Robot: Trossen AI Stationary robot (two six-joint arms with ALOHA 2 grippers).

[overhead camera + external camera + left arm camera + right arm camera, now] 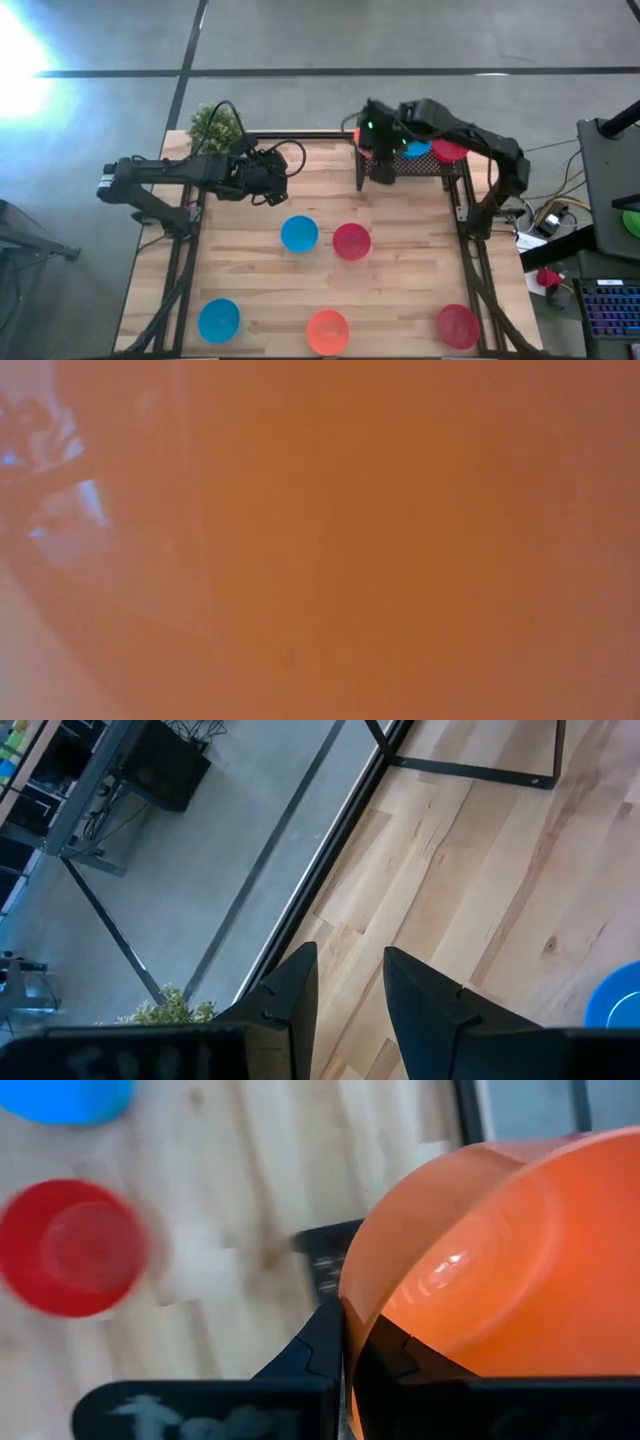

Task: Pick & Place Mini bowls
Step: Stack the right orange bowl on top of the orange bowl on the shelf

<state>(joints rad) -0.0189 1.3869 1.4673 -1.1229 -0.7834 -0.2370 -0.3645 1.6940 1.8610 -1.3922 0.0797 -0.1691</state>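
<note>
My right gripper [380, 160] hovers over the left end of the black wire rack [445, 172] at the table's far right and is shut on an orange mini bowl [500, 1250]. In the high view the gripper hides nearly all of that bowl. A blue bowl [415, 150] and a red bowl [450, 152] sit in the rack. On the table rest a blue bowl [299, 233], a red bowl [351, 241], a blue bowl [218, 320], an orange bowl [327, 331] and a red bowl [457, 326]. My left gripper [272, 180] waits open above the far left of the table, holding nothing. My right gripper pinches the orange bowl's rim [350, 1320], one finger [320, 1345] on the outer wall and the other [390, 1355] inside the hollow. The fingers come from above, pointing down. The bowl is lifted clear and tilted, its inside turned toward the wrist camera.
A small green potted plant [214, 124] stands at the table's far left corner, behind the left arm. Something orange and blurred [400, 540] fills the low view. Bare wood [420, 230] lies between the rack and the bowls at mid-table.
</note>
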